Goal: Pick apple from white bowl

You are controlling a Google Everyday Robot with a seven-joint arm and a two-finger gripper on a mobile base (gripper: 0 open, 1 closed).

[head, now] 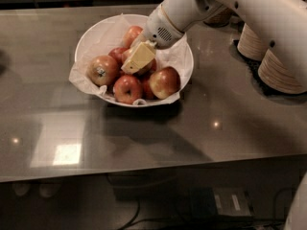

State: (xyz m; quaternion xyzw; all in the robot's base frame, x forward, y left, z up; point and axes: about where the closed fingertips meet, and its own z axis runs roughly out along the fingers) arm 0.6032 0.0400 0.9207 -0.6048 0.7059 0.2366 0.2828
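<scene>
The gripper (139, 57) was pictured low over the middle of the white bowl (97, 35) (whether anything was grasped could not be told); the apple (164, 82) was seen at the front right, just beside it.

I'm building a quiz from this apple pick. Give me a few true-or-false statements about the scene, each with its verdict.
1. The gripper is down in the white bowl, among the apples. True.
2. The bowl holds a single apple. False: several lie in it.
3. Crumpled white paper lines the bowl. True.
4. The stacked paper bowls stand at the picture's left. False: they stand at its right, beyond the bowl.
5. One apple lies on the table. False: every apple in view is in the bowl.
</scene>
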